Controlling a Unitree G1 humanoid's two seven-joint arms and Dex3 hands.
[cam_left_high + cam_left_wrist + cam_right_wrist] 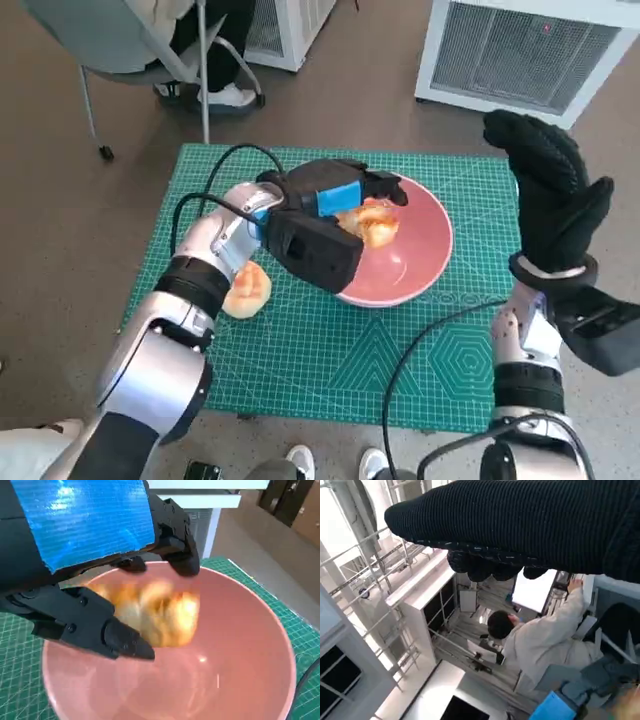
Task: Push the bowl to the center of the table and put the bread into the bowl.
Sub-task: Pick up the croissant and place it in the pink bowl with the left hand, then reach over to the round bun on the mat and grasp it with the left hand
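The pink bowl (405,262) sits on the green cutting mat (330,350) that covers the tabletop, right of the mat's middle in the head view. One piece of bread (368,224) is over the bowl's interior, on the side nearer the left arm. The left wrist view shows this bread (160,612) between the black fingers (120,640) of the left robot hand (325,215); whether it rests on the bowl's inner wall or is held clear of it cannot be told, as the bread is blurred. The left robot hand grips this bread, its fingers on either side, with its blue-taped back uppermost. Apart from that piece, the bowl's interior (200,680) shows as bare pink surface.

A second bread roll (247,288) lies on the mat outside the bowl, beside and partly under the left forearm, apart from the bowl's rim.

The right robot hand (548,190) is raised above the mat's right edge, well apart from the bowl, its gloved fingers extended and holding nothing. The right wrist view shows the glove (530,525) as a dark band, with a seated person (540,640) in a pale garment beyond it.

A black cable (420,360) crosses the mat near the bowl.
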